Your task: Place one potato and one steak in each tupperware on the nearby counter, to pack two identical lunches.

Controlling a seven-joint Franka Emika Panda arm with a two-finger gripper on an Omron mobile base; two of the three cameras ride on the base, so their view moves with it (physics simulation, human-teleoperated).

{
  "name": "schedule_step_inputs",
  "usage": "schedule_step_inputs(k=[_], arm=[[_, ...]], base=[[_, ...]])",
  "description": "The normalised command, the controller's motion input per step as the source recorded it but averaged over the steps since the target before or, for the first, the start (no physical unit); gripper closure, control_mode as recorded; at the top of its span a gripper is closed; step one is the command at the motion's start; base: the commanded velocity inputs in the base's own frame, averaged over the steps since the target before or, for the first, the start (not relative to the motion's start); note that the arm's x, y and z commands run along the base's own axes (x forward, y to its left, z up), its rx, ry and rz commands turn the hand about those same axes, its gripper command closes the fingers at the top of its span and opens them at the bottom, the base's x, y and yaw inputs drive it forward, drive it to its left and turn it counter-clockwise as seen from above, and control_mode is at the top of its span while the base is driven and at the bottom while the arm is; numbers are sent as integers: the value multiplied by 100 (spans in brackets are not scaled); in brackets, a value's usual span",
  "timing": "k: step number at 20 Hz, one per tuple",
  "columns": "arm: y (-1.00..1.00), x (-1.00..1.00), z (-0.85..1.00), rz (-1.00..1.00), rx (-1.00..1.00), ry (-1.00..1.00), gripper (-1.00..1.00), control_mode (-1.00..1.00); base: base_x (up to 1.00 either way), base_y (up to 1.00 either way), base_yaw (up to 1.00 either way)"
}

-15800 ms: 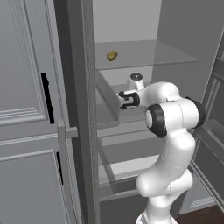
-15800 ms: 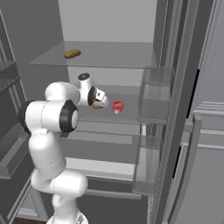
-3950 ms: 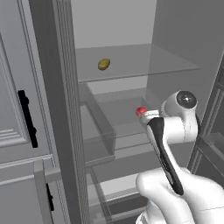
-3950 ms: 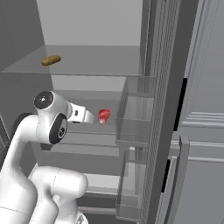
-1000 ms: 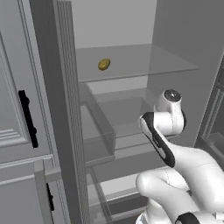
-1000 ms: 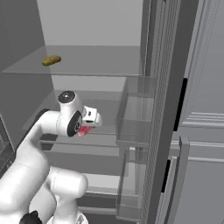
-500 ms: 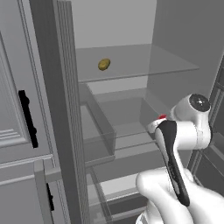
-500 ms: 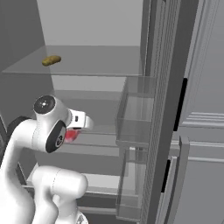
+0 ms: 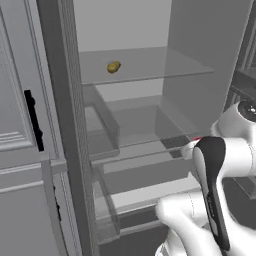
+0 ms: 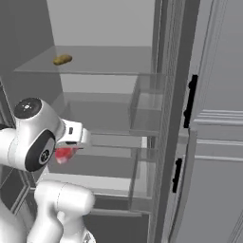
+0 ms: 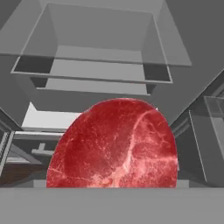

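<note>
- Steak (image 11: pixel 113 146), red, marbled, fills hand view at 6 o'clock.
- Gripper (image 10: pixel 66 153) apparently clamped wide on it.
- Likely soft, slippery; hold its middle.

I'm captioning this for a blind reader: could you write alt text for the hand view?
A round slab of red marbled steak fills the lower middle, very close to the camera. Behind it are the clear shelves and bins of a grey fridge interior.
</note>
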Motion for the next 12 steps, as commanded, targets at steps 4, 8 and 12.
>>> schedule_step_inputs(k=[4,8,12], arm=[[0,0,0,0,0,0,100,100],[0,0,0,0,0,0,100,100],[0,0,0,0,0,0,100,100]], base=[[-100,1,0],[-100,21,10],[-100,49,17]])
